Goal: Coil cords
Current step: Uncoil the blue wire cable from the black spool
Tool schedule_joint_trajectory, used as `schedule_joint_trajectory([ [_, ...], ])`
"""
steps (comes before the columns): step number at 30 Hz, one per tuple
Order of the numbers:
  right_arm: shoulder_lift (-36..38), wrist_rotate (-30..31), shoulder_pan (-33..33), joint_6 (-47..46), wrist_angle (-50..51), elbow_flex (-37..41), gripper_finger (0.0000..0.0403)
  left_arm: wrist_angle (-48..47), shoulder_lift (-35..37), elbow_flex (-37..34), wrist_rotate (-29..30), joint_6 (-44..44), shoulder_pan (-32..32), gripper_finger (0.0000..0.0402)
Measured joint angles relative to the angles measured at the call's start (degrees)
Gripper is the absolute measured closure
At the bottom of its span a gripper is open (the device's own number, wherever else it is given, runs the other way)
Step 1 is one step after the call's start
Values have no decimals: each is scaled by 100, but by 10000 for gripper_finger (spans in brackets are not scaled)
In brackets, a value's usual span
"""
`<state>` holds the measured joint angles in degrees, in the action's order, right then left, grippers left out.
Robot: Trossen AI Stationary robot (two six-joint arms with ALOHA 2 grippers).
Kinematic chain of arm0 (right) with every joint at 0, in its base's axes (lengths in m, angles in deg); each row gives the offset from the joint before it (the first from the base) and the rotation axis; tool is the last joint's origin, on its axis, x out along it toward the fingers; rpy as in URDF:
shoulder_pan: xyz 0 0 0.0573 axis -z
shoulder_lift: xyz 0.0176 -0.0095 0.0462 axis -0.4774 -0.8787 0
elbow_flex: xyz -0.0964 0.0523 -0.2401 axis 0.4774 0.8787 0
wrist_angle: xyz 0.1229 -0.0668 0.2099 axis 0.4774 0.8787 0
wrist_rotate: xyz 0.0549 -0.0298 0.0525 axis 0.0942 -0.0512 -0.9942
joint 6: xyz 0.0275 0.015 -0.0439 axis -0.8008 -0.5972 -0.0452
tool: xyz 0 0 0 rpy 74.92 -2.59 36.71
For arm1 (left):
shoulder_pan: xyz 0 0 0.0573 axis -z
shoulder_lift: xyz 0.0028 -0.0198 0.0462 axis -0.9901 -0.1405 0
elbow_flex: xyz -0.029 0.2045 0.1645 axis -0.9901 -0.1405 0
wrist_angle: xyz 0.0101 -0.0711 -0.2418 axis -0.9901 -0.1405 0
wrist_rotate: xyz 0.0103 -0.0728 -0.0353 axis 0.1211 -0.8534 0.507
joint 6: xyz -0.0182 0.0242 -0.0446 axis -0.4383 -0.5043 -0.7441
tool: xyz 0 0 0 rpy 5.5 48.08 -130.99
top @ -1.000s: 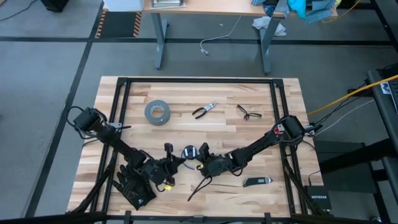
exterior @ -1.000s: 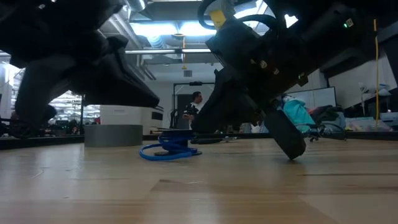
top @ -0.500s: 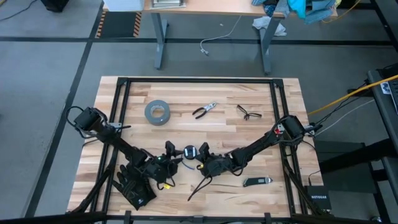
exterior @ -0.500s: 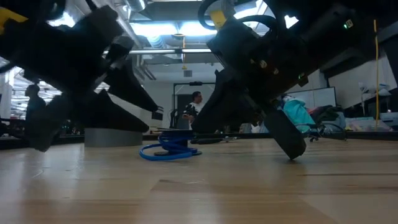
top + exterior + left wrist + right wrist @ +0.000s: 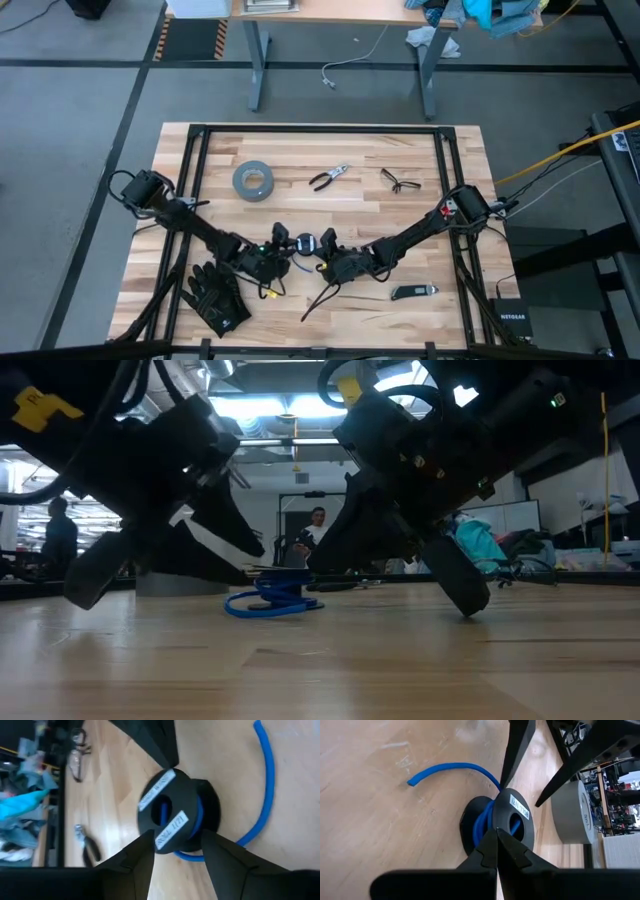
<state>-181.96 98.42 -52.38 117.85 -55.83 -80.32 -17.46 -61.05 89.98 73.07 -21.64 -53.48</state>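
The cords (image 5: 304, 245) sit coiled on the bench (image 5: 330, 150); my left jaws straddle them, apart, my right jaws pinched together beside them.

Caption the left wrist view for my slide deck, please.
Open left gripper straddles a black spool wound with blue cord.

The pale butcher-block wooden bench (image 5: 300, 205) shows visible plank seams and a smooth, faintly satin finish. At its centre, the black matt plastic spool (image 5: 172, 810) carries white paper labels (image 5: 171, 828) and smooth, glossy blue cord (image 5: 265, 785). Beyond the spool stands a dull grey roll of cloth-like duct tape (image 5: 572, 815). Near the spool, the tool fingers (image 5: 227, 865) are matt black plastic.
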Motion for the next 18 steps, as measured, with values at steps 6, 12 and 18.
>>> schedule_joint_trajectory([
  [6, 0, 9, 1, -120, -6, -9, 402, -40, 2, 0, -10, 89, -38, 259],
  [12, -15, -60, 1, -253, 91, -173, 402, -72, -36, 0, -18, 244, -36, 279],
  [18, -15, -319, 65, -563, 346, -282, 402, -54, -70, -2, 3, 162, -32, 322],
])
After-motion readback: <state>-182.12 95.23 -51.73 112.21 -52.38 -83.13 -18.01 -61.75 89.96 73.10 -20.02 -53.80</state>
